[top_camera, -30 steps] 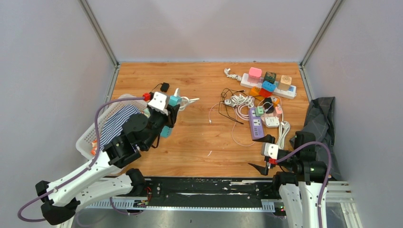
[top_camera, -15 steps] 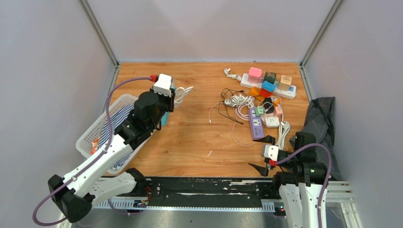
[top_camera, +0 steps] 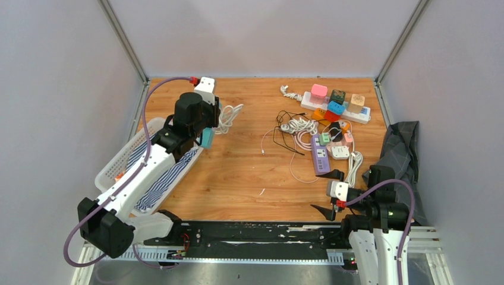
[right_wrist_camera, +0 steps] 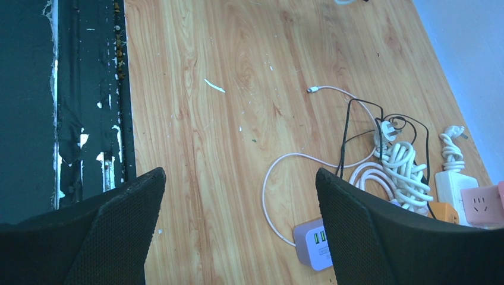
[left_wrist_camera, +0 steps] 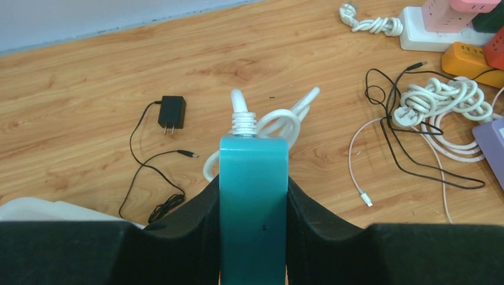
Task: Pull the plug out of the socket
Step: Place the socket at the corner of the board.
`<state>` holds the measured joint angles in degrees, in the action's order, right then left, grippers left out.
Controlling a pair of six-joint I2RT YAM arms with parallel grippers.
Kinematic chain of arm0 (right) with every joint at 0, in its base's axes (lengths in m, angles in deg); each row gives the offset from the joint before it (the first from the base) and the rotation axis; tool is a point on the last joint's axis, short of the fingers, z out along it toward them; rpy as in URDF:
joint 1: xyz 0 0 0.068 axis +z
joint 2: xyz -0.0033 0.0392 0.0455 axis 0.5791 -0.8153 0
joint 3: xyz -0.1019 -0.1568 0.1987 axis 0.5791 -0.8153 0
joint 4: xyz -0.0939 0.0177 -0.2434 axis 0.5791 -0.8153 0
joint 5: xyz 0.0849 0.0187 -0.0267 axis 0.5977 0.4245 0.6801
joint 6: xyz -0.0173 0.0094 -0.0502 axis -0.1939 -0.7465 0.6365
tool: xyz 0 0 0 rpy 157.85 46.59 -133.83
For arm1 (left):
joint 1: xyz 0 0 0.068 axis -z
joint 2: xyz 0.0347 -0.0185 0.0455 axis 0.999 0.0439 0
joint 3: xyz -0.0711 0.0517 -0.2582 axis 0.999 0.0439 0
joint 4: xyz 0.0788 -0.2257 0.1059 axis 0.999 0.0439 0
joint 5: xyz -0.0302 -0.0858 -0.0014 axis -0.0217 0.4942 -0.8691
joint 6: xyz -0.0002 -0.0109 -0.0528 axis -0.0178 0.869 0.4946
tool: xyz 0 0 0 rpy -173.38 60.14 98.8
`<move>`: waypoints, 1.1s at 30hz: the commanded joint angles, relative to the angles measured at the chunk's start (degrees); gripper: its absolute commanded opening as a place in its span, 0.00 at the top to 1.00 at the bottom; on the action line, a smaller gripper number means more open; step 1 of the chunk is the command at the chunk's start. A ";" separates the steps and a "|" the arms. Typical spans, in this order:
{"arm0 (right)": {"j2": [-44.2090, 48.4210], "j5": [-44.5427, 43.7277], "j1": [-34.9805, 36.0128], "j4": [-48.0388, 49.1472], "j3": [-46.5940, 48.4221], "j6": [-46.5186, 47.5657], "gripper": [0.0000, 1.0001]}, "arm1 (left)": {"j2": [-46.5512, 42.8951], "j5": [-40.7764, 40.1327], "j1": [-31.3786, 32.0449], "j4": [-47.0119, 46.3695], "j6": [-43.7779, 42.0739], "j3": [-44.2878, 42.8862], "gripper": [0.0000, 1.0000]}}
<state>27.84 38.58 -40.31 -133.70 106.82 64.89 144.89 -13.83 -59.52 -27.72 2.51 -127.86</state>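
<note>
My left gripper [left_wrist_camera: 254,199] is shut on a teal socket block [left_wrist_camera: 254,172] and grips it by both sides. A coiled white cord [left_wrist_camera: 279,122] leaves its far end. In the top view the left gripper [top_camera: 206,132] holds the teal block [top_camera: 207,140] over the far left of the table, beside the basket. A black plug adapter [left_wrist_camera: 172,111] with a thin black lead lies loose on the wood ahead of the block, apart from it. My right gripper [top_camera: 327,192] is open and empty near the front edge, as the right wrist view [right_wrist_camera: 238,178] also shows.
A white basket [top_camera: 113,166] with striped cloth sits under the left arm. A white power strip [top_camera: 362,116] with several coloured plugs, a purple strip [top_camera: 321,159], white cord coils [top_camera: 300,126] and thin cables lie at the back right. A dark cloth [top_camera: 401,148] lies at the right edge.
My left arm has swung from over the basket toward the far left of the table, carrying the teal block. The right arm has not moved.
</note>
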 commanded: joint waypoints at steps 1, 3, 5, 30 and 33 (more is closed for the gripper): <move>0.81 1.10 -0.76 -2.30 -0.67 1.50 0.03 | 1.82 4.23 -2.38 -1.19 1.60 -4.41 1.00; 0.83 1.18 -0.71 -2.48 -0.68 1.77 0.03 | 2.68 5.41 -3.55 -1.14 2.11 -4.90 1.00; 0.92 1.23 -0.70 -2.58 -0.64 1.87 0.03 | 3.63 6.95 -4.82 -0.82 2.72 -5.49 1.00; -0.17 -0.37 3.26 -1.03 -0.83 -0.03 0.02 | 24.64 21.60 -19.12 -2.79 7.00 -20.16 1.00; -0.36 -0.66 3.23 -0.69 -0.85 -0.40 0.02 | 31.11 21.78 -20.22 -1.32 8.91 -26.22 1.00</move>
<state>27.42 38.10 -37.89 -134.77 106.82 65.44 170.33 5.86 -78.18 -25.75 8.54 -146.61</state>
